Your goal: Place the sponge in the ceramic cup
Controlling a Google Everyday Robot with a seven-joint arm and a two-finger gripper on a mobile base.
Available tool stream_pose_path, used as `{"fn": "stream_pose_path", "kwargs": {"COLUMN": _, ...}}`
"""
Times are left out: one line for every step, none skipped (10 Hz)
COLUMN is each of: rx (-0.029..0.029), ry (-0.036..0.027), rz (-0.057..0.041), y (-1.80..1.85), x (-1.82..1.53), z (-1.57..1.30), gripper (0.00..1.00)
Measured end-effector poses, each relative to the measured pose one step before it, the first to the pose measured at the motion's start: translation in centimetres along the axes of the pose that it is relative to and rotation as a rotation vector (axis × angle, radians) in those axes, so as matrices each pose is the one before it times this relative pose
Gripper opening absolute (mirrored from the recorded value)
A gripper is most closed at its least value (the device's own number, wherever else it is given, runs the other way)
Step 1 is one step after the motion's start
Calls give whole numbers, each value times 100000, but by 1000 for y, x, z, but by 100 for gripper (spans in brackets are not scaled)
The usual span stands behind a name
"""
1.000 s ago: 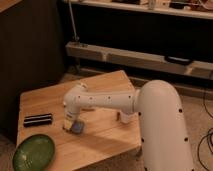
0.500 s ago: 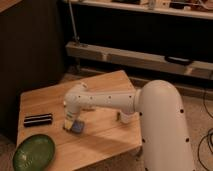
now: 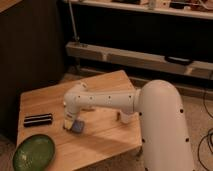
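The sponge (image 3: 77,126), a small blue pad, lies on the wooden table (image 3: 47,97) left of centre. My gripper (image 3: 70,121) hangs at the end of the white arm, right over the sponge's left edge and touching or nearly touching it. The arm reaches in from the right and lies low across the table. Below the forearm a small white shape (image 3: 124,117) shows, which looks like the ceramic cup; the arm hides most of it.
A black rectangular bar (image 3: 38,120) lies near the table's left edge. A green round bowl (image 3: 34,152) sits at the front left corner. Behind the table runs a low metal rail (image 3: 130,57) under dark shelving.
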Motion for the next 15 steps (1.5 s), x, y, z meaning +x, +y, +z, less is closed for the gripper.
{"fn": "stream_pose_path", "kwargs": {"rx": -26, "ry": 3, "rz": 14, "y": 10, "x": -19, "z": -15, "gripper": 0}}
{"fn": "stream_pose_path", "kwargs": {"rx": -27, "ry": 3, "rz": 6, "y": 13, "x": -2, "z": -8, "gripper": 0}}
{"fn": "stream_pose_path", "kwargs": {"rx": -27, "ry": 4, "rz": 0, "y": 1, "x": -38, "z": -25, "gripper": 0}}
{"fn": "stream_pose_path", "kwargs": {"rx": -1426, "ry": 13, "rz": -671, "y": 94, "x": -271, "z": -363, "gripper": 0}}
{"fn": "stream_pose_path", "kwargs": {"rx": -1638, "ry": 2426, "rz": 221, "y": -343, "x": -2, "z": -1195, "gripper": 2}}
{"fn": "stream_pose_path", "kwargs": {"rx": -1331, "ry": 1822, "rz": -68, "y": -393, "x": 199, "z": -1369, "gripper": 10}}
{"fn": "stream_pose_path", "kwargs": {"rx": -1354, "ry": 1722, "rz": -646, "y": -554, "x": 608, "z": -1812, "gripper": 19}}
{"fn": "stream_pose_path", "kwargs": {"rx": -1523, "ry": 1648, "rz": -272, "y": -378, "x": 585, "z": -2232, "gripper": 29}}
{"fn": "stream_pose_path", "kwargs": {"rx": -1423, "ry": 1516, "rz": -85, "y": -331, "x": 582, "z": -2331, "gripper": 39}}
{"fn": "stream_pose_path", "kwargs": {"rx": -1574, "ry": 1747, "rz": -252, "y": -364, "x": 816, "z": -2529, "gripper": 49}}
{"fn": "stream_pose_path", "kwargs": {"rx": -1180, "ry": 1317, "rz": -78, "y": -243, "x": 623, "z": -1914, "gripper": 57}}
{"fn": "stream_pose_path", "kwargs": {"rx": -2149, "ry": 2620, "rz": 850, "y": -123, "x": 934, "z": -3542, "gripper": 72}}
{"fn": "stream_pose_path", "kwargs": {"rx": -1072, "ry": 1507, "rz": 979, "y": 28, "x": 497, "z": -1981, "gripper": 77}}
{"fn": "stream_pose_path", "kwargs": {"rx": -956, "ry": 1426, "rz": 1426, "y": 114, "x": 428, "z": -2015, "gripper": 80}}
{"fn": "stream_pose_path", "kwargs": {"rx": -1252, "ry": 1781, "rz": 2835, "y": 346, "x": 524, "z": -3111, "gripper": 78}}
